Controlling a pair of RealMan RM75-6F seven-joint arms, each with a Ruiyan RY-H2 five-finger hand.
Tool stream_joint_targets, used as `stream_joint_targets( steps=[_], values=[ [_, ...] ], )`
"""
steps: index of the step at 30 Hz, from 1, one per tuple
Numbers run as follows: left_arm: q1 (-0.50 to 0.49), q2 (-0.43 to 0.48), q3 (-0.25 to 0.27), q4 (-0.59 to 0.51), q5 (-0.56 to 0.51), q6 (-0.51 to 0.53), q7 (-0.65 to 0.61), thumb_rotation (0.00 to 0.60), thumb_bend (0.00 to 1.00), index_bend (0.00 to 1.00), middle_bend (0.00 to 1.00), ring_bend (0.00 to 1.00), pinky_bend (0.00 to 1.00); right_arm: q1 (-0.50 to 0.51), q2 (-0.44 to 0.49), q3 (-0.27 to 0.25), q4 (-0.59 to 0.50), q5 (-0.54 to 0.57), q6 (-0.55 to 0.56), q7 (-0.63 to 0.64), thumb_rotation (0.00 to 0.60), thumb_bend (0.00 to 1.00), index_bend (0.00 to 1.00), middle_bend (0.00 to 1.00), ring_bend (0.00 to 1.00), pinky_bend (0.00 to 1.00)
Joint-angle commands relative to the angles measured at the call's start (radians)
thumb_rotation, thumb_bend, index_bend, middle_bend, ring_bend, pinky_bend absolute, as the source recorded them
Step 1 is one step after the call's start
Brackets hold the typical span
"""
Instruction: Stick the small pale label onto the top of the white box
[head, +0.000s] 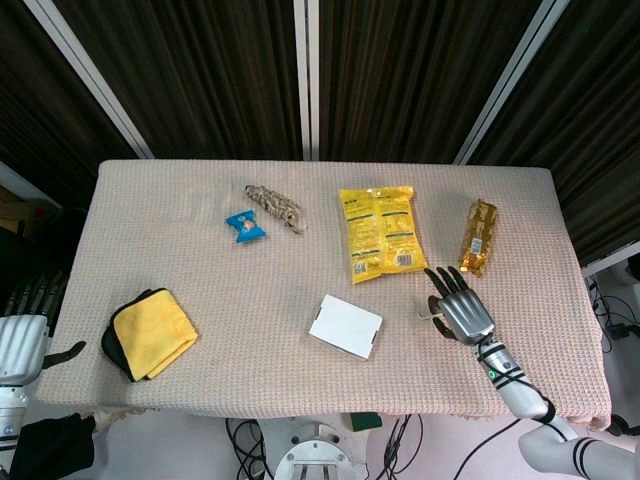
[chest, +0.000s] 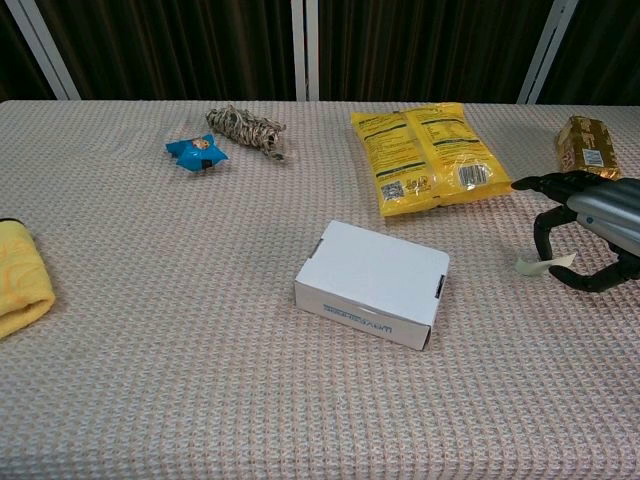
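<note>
The white box lies flat near the middle of the table, its top bare. Right of it, the small pale label rests on the woven cloth. My right hand arches over the label with its fingers spread. One fingertip comes down at the label's far edge and the thumb curls on its right side. The label still looks flat on the table. My left hand hangs off the table's left edge, fingers apart and holding nothing.
A yellow snack bag and a golden packet lie behind the right hand. A blue wrapper and a rope bundle sit at the back left. A yellow cloth lies at the front left.
</note>
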Motion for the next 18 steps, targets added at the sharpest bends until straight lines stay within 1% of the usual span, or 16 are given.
stream_joint_targets(
  steps=[1,5,18],
  values=[
    [0.000,0.000,0.000,0.000,-0.001,0.000,0.000,0.600,0.04,0.08,0.07,0.03,0.10,0.001,0.000,-0.001,0.000,0.001,-0.001,-0.001,0.600,0.40,0.55,0.00,0.00,0.00],
    [0.000,0.000,0.000,0.001,-0.003,-0.004,0.000,0.600,0.04,0.08,0.07,0.03,0.10,0.001,-0.002,-0.002,0.003,0.003,-0.001,0.001,0.600,0.42,0.56,0.00,0.00,0.00],
    [-0.001,0.001,-0.001,0.001,-0.010,-0.011,-0.001,0.600,0.04,0.08,0.07,0.03,0.10,-0.002,-0.011,-0.001,0.016,0.003,0.015,0.015,0.600,0.43,0.61,0.01,0.00,0.00]
  ],
)
